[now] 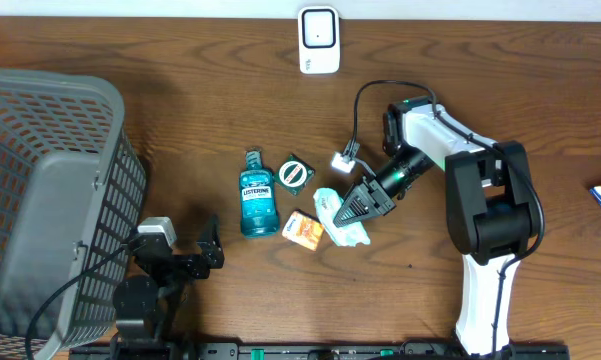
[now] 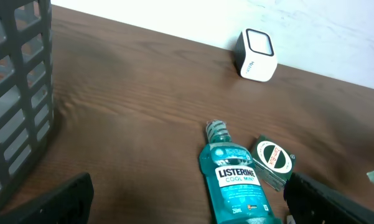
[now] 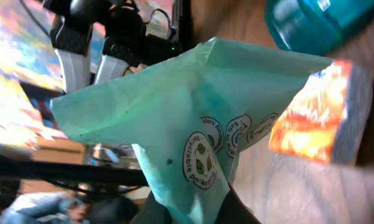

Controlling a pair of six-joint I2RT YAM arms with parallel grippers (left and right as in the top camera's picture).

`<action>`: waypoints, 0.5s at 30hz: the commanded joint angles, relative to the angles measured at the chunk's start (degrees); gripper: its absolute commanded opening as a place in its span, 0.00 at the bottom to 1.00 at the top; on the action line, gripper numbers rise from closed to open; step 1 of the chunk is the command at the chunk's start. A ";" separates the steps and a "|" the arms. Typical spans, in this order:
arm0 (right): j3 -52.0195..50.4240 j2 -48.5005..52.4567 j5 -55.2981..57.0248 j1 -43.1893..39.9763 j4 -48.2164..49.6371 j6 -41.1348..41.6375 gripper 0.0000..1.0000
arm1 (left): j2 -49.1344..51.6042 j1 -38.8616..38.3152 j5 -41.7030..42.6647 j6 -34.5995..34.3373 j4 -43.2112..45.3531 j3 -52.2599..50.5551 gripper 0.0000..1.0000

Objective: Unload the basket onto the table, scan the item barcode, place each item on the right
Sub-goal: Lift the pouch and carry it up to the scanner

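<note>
The right tool is clenched on a pale green packet, its dark fingers pinching the packet's lower fold in the right wrist view. The packet sits near the middle of the wooden surface, just beside an orange packet. Whether it rests on the wood or is slightly raised is hard to tell from above. A teal mouthwash bottle lies flat to the left of these, with a small box with a round label close by. The white scanner stands at the far edge, well apart from the held packet. The left tool is released (jaws spread wide), low beside the grey basket.
</note>
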 commanded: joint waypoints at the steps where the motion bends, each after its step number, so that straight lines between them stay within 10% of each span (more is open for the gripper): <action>1: -0.17 -0.39 -4.20 0.59 -0.02 -13.20 0.01 | -0.04 0.31 0.72 0.33 -1.55 -0.81 0.98; 15: -0.17 -1.36 -13.81 1.49 -0.02 -19.89 0.01 | -0.04 0.31 0.72 0.33 -1.55 -0.81 0.98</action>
